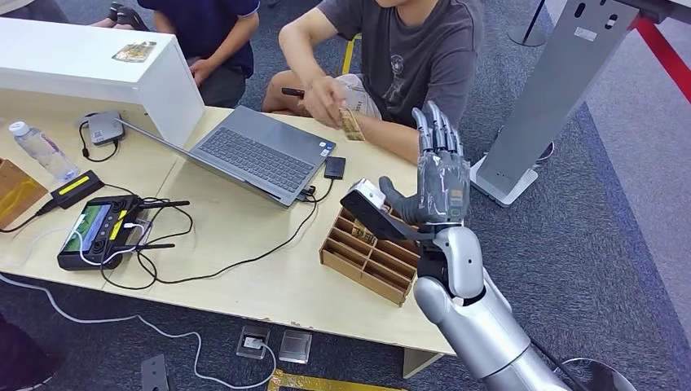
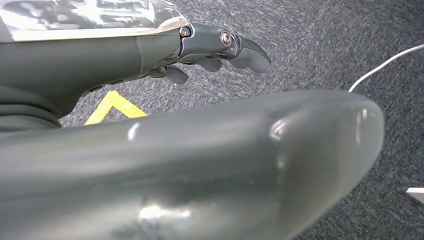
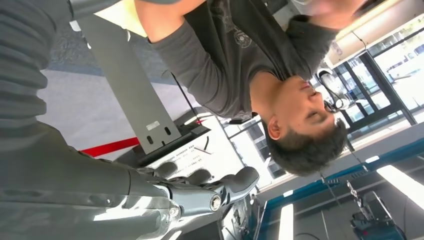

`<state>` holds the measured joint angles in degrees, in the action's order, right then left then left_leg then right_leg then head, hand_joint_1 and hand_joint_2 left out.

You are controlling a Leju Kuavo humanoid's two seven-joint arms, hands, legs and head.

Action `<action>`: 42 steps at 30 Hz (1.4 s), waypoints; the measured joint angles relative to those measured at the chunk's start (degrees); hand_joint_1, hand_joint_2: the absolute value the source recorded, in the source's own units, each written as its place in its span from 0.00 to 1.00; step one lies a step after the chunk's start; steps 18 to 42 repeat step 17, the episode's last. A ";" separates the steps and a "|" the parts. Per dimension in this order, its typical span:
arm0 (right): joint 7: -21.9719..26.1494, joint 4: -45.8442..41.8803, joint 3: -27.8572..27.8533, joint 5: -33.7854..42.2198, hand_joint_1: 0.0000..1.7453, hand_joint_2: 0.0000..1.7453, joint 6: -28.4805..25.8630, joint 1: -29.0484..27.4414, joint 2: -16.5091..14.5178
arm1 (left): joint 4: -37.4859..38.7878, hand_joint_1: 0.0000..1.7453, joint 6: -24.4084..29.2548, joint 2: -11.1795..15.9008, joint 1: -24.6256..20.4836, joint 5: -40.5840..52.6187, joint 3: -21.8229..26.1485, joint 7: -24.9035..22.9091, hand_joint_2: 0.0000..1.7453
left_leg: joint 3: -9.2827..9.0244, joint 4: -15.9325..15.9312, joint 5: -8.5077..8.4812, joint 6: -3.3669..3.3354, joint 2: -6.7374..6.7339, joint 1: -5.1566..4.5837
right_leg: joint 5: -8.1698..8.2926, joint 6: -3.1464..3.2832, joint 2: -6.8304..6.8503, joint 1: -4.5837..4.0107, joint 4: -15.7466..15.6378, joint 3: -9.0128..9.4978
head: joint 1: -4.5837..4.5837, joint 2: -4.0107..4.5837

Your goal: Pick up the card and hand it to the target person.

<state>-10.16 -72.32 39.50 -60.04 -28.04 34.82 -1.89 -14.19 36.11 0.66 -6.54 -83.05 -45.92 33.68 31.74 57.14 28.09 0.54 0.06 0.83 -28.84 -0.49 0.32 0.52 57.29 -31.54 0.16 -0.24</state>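
Note:
A tan card (image 1: pixel 351 125) is pinched in the hand (image 1: pixel 324 99) of the person in the grey shirt (image 1: pixel 411 57), who sits at the table's far side. My right hand (image 1: pixel 441 173) is raised upright just right of that card, fingers (image 3: pixel 210 189) straight and apart, holding nothing. Below it stands a wooden divided box (image 1: pixel 371 251) with another card (image 1: pixel 363 235) in a slot. My left hand (image 2: pixel 215 47) hangs over grey carpet with its fingers loosely extended and nothing in them.
An open laptop (image 1: pixel 257 151), a black controller (image 1: pixel 102 228) with tangled cables, a water bottle (image 1: pixel 39 149) and a white raised box (image 1: pixel 90 69) bearing a card (image 1: pixel 134 52) occupy the table. A second person (image 1: pixel 208 37) sits behind. A grey metal stand (image 1: pixel 554 90) rises at right.

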 joint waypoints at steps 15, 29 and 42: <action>3.44 1.36 0.31 6.68 0.00 1.00 -10.26 -3.35 -0.68 | 0.00 0.00 0.27 0.01 0.02 -0.91 0.01 -0.01 0.00 | -0.03 0.00 0.00 0.00 -0.01 0.00 | 0.00 0.00 -0.01 0.00 0.00 -0.02 | 0.02 0.00; 4.92 0.56 -0.24 7.16 0.00 1.00 -10.42 -4.82 -0.73 | 0.00 0.00 0.37 0.00 0.03 -0.95 0.02 -0.04 0.00 | -0.03 0.00 0.00 0.00 -0.01 0.00 | 0.00 0.00 0.00 0.00 -0.01 -0.02 | 0.04 0.00; 4.92 0.56 -0.24 7.16 0.00 1.00 -10.42 -4.82 -0.73 | 0.00 0.00 0.37 0.00 0.03 -0.95 0.02 -0.04 0.00 | -0.03 0.00 0.00 0.00 -0.01 0.00 | 0.00 0.00 0.00 0.00 -0.01 -0.02 | 0.04 0.00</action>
